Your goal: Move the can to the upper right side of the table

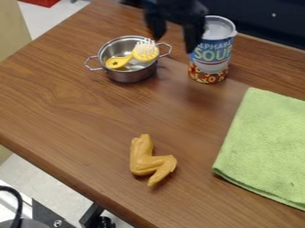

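Camera view: the can (pixel 212 53) stands upright towards the upper right of the surface (pixel 77 102), near its back edge, and the pincer (pixel 175 43) hangs just to the left of it, fingers spread well apart with nothing held between them. One finger overlaps the can's left edge from here; whether they touch, I cannot tell.

The likeliest mishap is a knock. A tall can tips easily if that near finger comes down on its rim or swings into its side, and with the back edge so near, a hard shove rightward and away could send it off. Closing where it hangs would probably catch only air, since the gap lies between the pot (pixel 128 75) and the can. A low sweep leftward might hook the pot's near handle and drag it along. Set down half on the cloth (pixel 262 147), the can could lean on the fold.

By count: one can, one pot with two handles, one yellow brush (pixel 145 51) resting in the pot, one chicken wing (pixel 149 160), one green cloth, and one pincer with two fingers
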